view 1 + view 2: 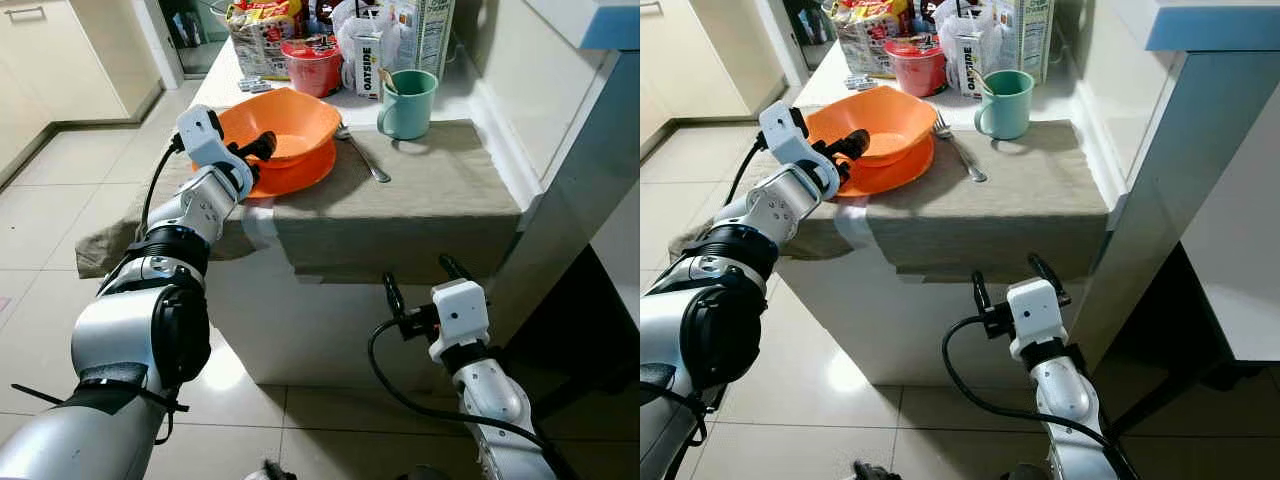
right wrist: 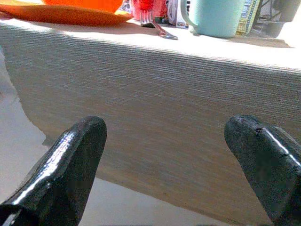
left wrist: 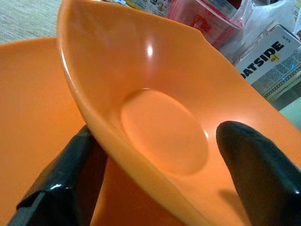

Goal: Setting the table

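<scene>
In front of me stands a white table (image 1: 300, 340) with a beige cloth (image 1: 440, 190) draped over its near end and hanging down the front edge. Beyond the cloth, at the far end, sits a cluster of groceries: a tall carton (image 1: 425, 35), a small box marked OATSIDE (image 1: 367, 65), a red tub (image 1: 311, 66) and a bag of snacks (image 1: 258, 30). On the cloth lies an orange plate (image 1: 300, 175), and on top of it an orange bowl (image 1: 285, 125), tilted with its near rim raised. My left gripper (image 1: 258, 152) straddles that near rim, one finger (image 3: 256, 165) inside the bowl and the other under its outer wall against the plate; the fingers stand wide apart around the rim, not closed on it. Just right of the plate a fork (image 1: 362, 155) lies on the cloth, tines toward the groceries, and beside it stands a teal mug (image 1: 408, 103) with something propped in it. My right gripper (image 1: 425, 282) hangs low in front of the table, level with the cloth's hanging part, its fingers spread wide and holding nothing.
</scene>
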Controlling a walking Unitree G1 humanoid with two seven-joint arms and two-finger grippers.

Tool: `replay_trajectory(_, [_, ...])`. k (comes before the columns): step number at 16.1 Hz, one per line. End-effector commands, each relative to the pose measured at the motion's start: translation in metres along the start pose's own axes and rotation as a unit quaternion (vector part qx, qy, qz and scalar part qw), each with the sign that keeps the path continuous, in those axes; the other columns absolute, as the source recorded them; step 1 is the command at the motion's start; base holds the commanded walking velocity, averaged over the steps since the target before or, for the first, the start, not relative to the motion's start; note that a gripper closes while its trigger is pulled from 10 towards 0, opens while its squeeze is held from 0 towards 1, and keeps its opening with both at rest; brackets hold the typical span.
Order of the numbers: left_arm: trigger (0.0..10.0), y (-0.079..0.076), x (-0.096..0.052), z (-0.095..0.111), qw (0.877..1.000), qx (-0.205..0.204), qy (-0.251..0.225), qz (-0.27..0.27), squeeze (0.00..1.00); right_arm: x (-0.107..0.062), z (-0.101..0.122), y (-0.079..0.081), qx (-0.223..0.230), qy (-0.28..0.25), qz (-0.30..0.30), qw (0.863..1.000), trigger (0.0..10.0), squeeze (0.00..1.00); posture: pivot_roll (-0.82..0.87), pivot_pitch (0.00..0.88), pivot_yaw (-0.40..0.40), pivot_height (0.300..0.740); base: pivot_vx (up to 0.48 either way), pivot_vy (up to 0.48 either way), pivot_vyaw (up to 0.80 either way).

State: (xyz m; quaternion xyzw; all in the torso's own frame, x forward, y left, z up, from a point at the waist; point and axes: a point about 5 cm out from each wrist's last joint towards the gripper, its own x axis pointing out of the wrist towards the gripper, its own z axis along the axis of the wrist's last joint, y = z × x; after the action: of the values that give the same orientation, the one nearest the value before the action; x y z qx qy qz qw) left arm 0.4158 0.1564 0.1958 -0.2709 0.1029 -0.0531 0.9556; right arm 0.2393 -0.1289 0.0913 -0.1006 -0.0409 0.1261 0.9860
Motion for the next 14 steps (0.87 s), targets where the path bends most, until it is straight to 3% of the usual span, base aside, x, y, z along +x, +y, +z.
replay_trajectory(1, [0.0,-0.0045,0.0009,0.0081,1.0,0.012,-0.009,-0.001,0.0,-0.0003,0.0045,0.0029,-0.001,-0.007,0.006,1.0,10.0,0.0,-0.21,0.039,0.128,0.719,0.0,0.0,0.0])
replay_trajectory(14, [0.0,-0.0063,0.0008,0.0155,0.999,-0.024,-0.025,-0.01,0.0,-0.0002,0.0036,0.0038,-0.002,-0.004,0.01,1.0,10.0,0.0,-0.21,0.043,0.124,0.719,0.0,0.0,0.0])
